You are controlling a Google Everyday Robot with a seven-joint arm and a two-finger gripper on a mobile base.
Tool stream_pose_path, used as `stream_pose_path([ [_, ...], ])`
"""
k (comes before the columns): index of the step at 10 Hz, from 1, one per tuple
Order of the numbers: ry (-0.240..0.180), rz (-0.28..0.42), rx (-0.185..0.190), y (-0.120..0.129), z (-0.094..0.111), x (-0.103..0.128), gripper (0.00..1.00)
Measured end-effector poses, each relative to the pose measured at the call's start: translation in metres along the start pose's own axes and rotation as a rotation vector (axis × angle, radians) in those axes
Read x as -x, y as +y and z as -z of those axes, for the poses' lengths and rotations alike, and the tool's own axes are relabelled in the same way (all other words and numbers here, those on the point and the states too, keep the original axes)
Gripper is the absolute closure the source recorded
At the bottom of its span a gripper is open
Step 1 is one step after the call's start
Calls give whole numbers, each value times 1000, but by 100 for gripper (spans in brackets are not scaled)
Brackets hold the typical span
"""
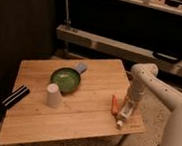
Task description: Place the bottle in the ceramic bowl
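Gripper (127, 110) hangs directly over the slim white bottle (121, 122) at the wooden tabletop (78, 122) right edge, presumably for pickup; jaws closing.

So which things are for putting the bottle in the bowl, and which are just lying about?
For the job: bottle, ceramic bowl, and the tool, right at the bottle by the table's right edge.
Just lying about: white cup, orange stick, black block, bluish thing beside the bowl.
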Motion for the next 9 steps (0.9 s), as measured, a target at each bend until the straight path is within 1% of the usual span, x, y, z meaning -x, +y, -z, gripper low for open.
stream_pose_path([
  [2, -7, 3, -1, -2, -1, 1, 100],
  [4, 2, 14, -6, 4, 6, 0, 100],
  [5, 6, 22, -23, 4, 17, 1, 100],
  [6, 17, 35, -47, 6, 37, 2, 100],
  [8, 44, 59, -82, 9, 70, 5, 100],
  [9, 67, 83, -105, 10, 95, 9, 100],
])
